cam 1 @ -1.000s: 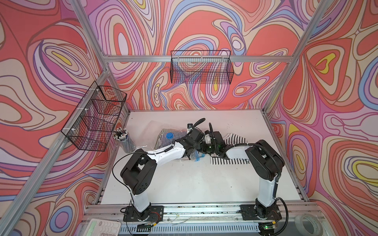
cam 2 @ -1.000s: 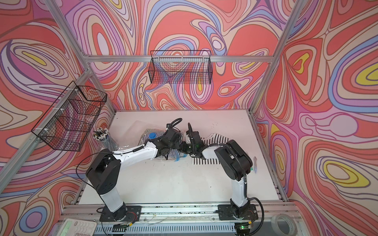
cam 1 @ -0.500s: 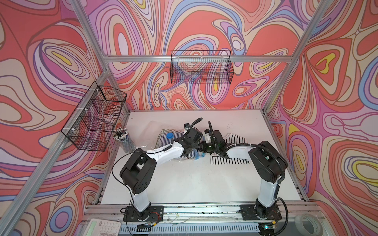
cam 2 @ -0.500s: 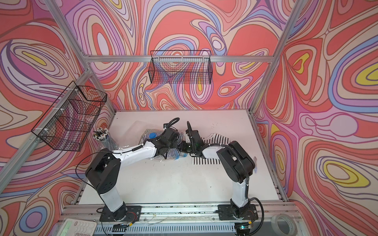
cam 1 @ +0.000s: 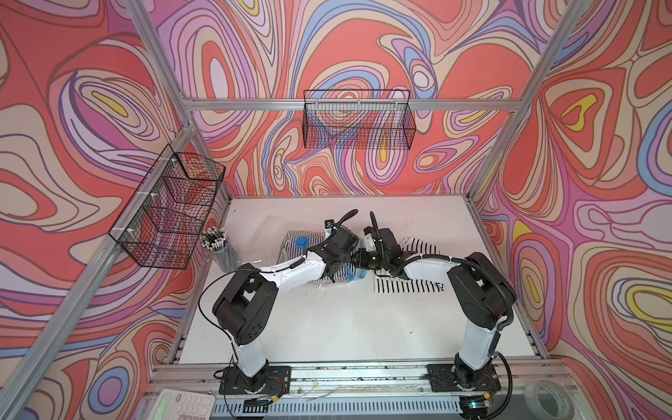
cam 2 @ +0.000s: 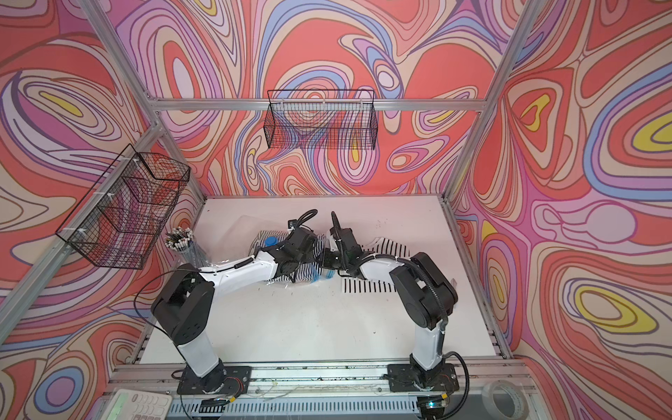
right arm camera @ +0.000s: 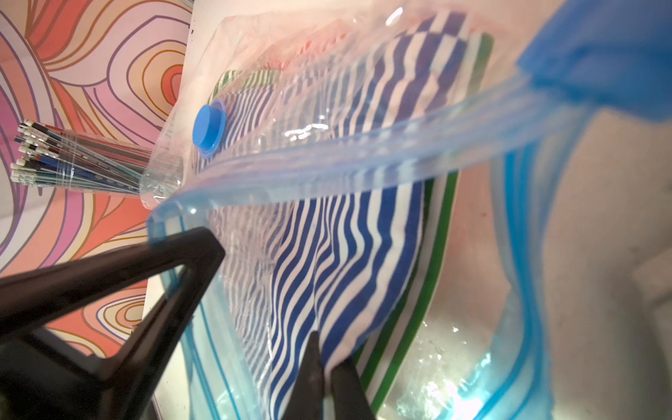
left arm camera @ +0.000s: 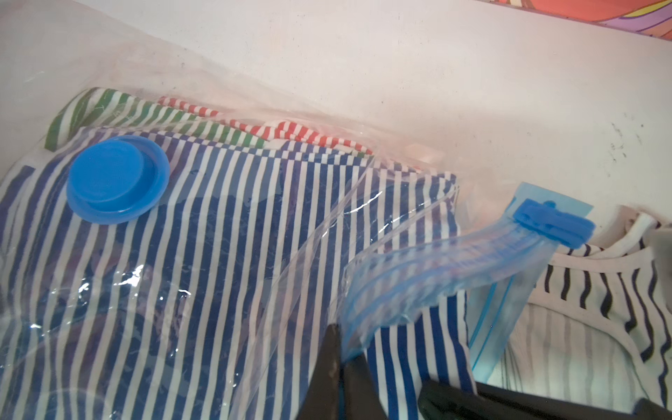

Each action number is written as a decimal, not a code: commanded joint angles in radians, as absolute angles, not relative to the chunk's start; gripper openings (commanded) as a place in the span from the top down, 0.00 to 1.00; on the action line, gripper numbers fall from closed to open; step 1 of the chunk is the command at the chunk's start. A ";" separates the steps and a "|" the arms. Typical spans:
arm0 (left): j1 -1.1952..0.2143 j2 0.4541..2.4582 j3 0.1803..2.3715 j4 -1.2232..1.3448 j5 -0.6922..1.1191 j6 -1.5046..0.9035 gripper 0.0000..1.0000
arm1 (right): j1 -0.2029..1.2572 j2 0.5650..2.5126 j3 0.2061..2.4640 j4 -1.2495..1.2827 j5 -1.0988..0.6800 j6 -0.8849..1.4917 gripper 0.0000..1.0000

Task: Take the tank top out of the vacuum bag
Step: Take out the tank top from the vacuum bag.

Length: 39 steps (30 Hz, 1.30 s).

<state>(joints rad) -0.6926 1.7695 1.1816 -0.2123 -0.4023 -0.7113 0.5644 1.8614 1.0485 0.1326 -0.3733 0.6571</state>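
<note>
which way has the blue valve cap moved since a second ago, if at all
No. The blue valve cap keeps the same spacing from the pencil cup in a top view.

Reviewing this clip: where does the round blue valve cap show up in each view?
Both top views: valve cap on the vacuum bag, just behind the left arm.
Left wrist: on blue stripes, apart from the zip strip.
Right wrist: between pencil cup and zip strip.
Shared landmark: blue-striped top beneath it.
</note>
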 commanded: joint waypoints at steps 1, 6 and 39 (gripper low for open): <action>-0.679 1.753 1.166 -0.240 -0.451 -0.732 1.00 | 0.565 1.818 1.075 0.091 -0.324 0.622 1.00; -0.678 1.742 1.156 -0.256 -0.488 -0.749 1.00 | 0.565 1.812 1.096 0.045 -0.304 0.603 1.00; -0.672 1.795 1.290 -0.257 -0.423 -0.742 1.00 | 0.565 1.706 1.088 0.004 -0.293 0.539 1.00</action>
<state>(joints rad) -0.6853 1.7741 1.2469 -0.2447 -0.4099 -0.7364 0.5671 1.7630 1.0977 -0.0147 -0.2886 0.5575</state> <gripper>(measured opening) 0.051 0.049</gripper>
